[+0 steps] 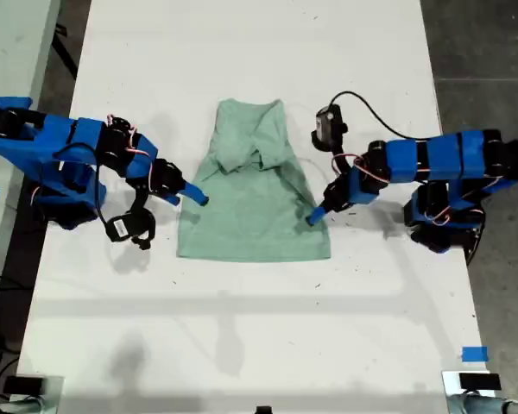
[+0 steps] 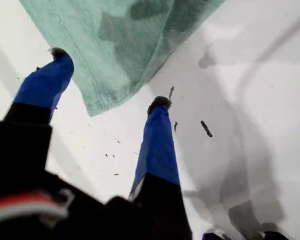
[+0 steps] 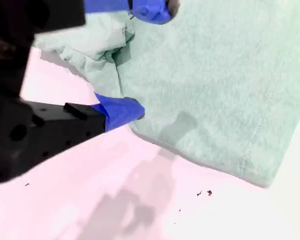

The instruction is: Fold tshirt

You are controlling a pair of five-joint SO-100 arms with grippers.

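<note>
T-shirt [image 1: 253,185] mid-table [image 1: 242,345], partly folded. My first gripper [image 2: 109,80] spread wide, empty, straddling a corner. My second gripper [image 3: 140,62] parted over bunched edge fabric; closing here risks catching only one layer and dragging the fold loose.

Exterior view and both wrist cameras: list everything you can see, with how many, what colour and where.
tshirt: one, pale mint green, middle of the table, top part folded in and bunched.
table: one, white, under everything.
tape piece: one, blue, on the table near the exterior view's lower right.
floor: grey, beyond the table on the exterior view's right.
arms: two, blue and black, one on each side of the tshirt in the exterior view.
my first gripper: one, blue fingers, open, straddling a hem corner.
my second gripper: one, blue fingers, open at the tshirt's edge.
</note>
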